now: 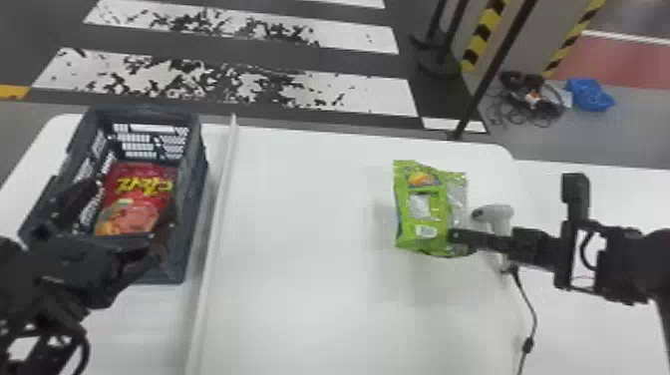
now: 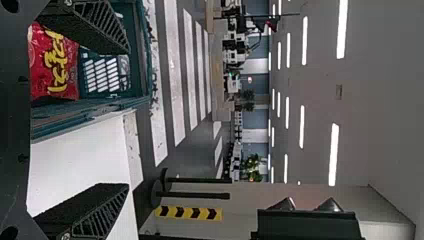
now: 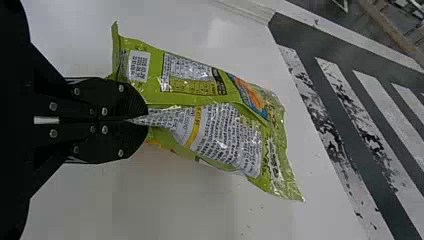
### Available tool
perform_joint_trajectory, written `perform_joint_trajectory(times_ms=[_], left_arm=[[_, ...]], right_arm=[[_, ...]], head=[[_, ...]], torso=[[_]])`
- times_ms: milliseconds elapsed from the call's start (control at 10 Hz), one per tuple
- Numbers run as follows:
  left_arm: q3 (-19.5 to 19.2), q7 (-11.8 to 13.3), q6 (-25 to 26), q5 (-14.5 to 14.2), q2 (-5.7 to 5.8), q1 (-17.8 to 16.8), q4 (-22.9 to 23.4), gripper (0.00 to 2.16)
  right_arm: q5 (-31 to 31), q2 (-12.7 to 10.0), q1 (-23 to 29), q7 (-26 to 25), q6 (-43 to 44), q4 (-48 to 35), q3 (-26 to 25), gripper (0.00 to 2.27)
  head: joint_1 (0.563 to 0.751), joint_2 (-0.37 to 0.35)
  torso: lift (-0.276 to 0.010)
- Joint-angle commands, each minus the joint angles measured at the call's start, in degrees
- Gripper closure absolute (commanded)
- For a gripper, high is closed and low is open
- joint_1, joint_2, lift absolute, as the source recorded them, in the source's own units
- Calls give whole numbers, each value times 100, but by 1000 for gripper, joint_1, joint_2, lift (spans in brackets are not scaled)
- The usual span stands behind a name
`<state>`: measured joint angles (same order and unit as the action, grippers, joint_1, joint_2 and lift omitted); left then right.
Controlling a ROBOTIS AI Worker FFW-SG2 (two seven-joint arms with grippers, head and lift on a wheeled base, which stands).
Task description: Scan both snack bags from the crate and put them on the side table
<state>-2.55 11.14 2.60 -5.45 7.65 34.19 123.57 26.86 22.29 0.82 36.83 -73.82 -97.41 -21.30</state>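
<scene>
One green snack bag (image 3: 215, 135) is clamped between the fingers (image 3: 115, 100) of the right gripper (image 3: 146, 120), which pinch a loose fold of its back film and leave the bulk sticking out past the tips, over the worktop (image 1: 299, 239). It looks light and soft, a slick, crinkly packet; a firm pinch on slack film should hold, while squeezing the middle might crush what is inside. Beyond those fingertips run silvery panels of small dark print and a band of yellow, with a small white printed label nearer the grip. Just beside the same fingers is the pale scanner (image 1: 498, 214). The left gripper (image 2: 126, 119) has its fingers wide apart by the crate (image 1: 193, 209), where the red snack bag (image 1: 132, 209) lies ahead of them, bold yellow lettering uppermost; a gathered fold or end seam would probably be its best hold.
</scene>
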Motion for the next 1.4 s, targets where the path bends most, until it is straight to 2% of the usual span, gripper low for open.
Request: perform_joint_trajectory(times_ms=[0,100,300,500,600,900,1100,1200,1300], left_arm=[[0,2,0,0,-1,17,9,39],[-9,2,0,0,-1,26,18,39],[-18,2,0,0,8,26,18,39],[-18,-6,0,0,8,17,18,39],[-18,2,0,-9,8,17,18,39],[-26,2,0,-9,8,8,9,39],[-18,2,0,-18,8,-9,9,39],[-18,-6,0,-18,8,-9,18,39],[-18,2,0,-18,8,-9,18,39]], right_arm=[[460,-67,23,-88,-32,-103,-735,2256],[706,-67,23,-361,372,-94,-1174,2256],[794,-23,-153,-958,1093,346,-1922,2256],[794,4,-240,-1837,1902,838,-2387,2256],[794,48,-284,-2303,2130,1154,-2519,2260],[680,250,-346,-3674,2728,2103,-2449,2256],[531,417,-495,-3832,3115,2851,-2185,2213],[460,443,-557,-3859,3290,3114,-2080,1784],[390,434,-574,-4052,3642,3228,-1930,613]], head=[[695,-158],[695,-175],[695,-245],[695,-350],[695,-350],[695,-350],[695,-350],[695,-350],[695,-350]], torso=[[-87],[-87],[-87],[-87],[-87],[-87],[-87],[-87],[-87]])
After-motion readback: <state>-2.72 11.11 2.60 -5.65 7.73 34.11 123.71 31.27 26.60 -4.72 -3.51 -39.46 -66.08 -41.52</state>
